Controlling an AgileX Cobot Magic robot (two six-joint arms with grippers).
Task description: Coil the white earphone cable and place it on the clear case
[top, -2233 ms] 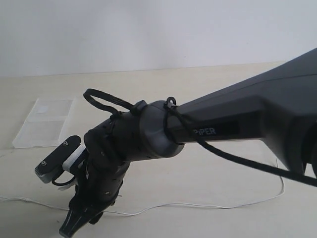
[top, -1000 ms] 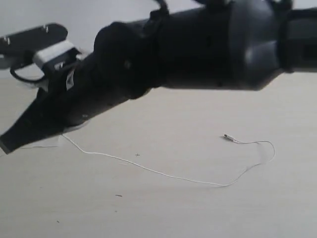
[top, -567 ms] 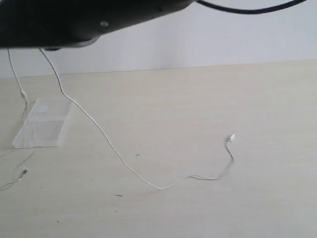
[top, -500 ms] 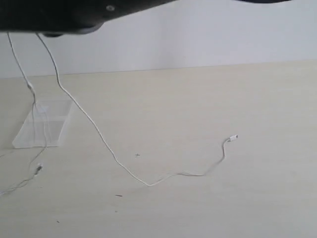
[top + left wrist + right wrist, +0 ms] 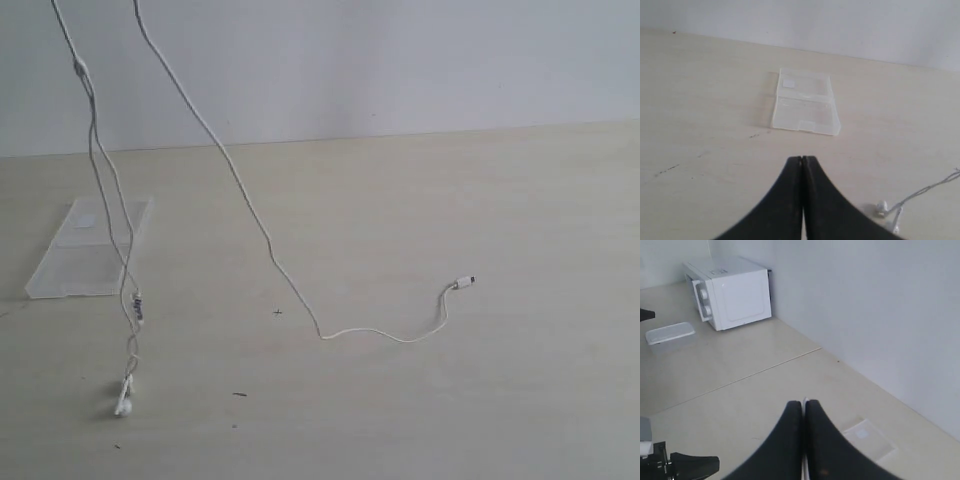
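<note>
Above the pale worktop (image 5: 520, 400), the thin white earphone cable (image 5: 222, 150) hangs doubled from the clenched right jaws, apparently to free it for coiling, earbuds (image 5: 123, 405) resting near the flat clear plastic case (image 5: 88, 250); left jaws clenched empty

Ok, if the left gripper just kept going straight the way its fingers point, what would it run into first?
Most likely the clear case: the shut fingers of the left gripper aim at it across bare table. Depth is unclear, so they might touch the table just short of it.
</note>
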